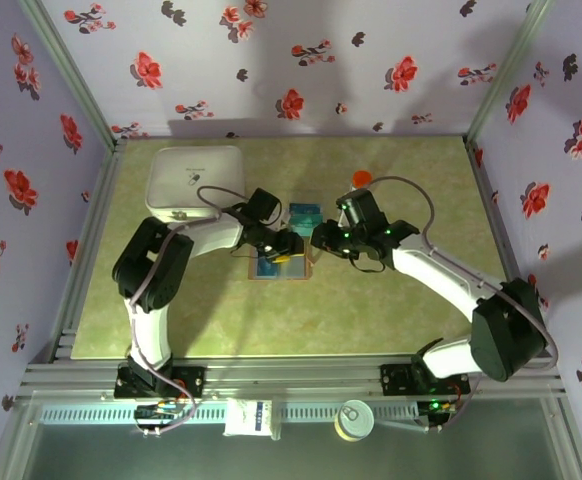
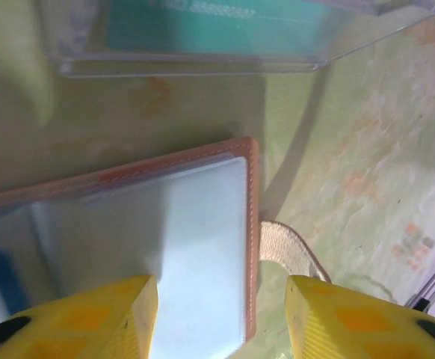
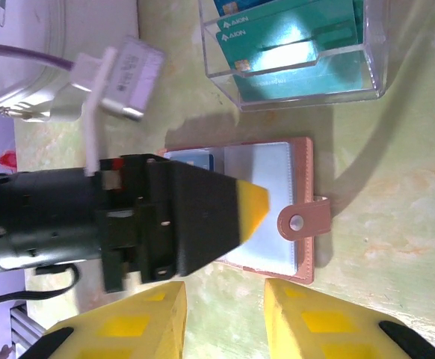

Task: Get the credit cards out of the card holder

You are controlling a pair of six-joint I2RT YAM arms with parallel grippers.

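Note:
The card holder [image 1: 271, 266] lies open on the table, tan with blue-grey clear pockets [image 3: 266, 198], its snap tab [image 3: 304, 221] sticking out to the side. A blue card [image 3: 191, 158] shows in one pocket. Teal credit cards [image 3: 296, 56] lie in the clear tray [image 1: 304, 215] just beyond it. My left gripper [image 2: 221, 321] hovers open low over the card holder [image 2: 165, 239], one yellow finger above the pocket, the other past the stitched edge. My right gripper [image 3: 225, 321] is open high up off the holder's right side with bare table between its fingers. The left arm's finger [image 3: 202, 209] hides part of the holder.
A big white square container [image 1: 196, 182] stands at the back left, close behind the left arm. An orange-capped little bottle [image 1: 361, 180] stands behind the right gripper. Both grippers [image 1: 304, 242] are close together at the table's middle. Green mat lies open toward the near edge.

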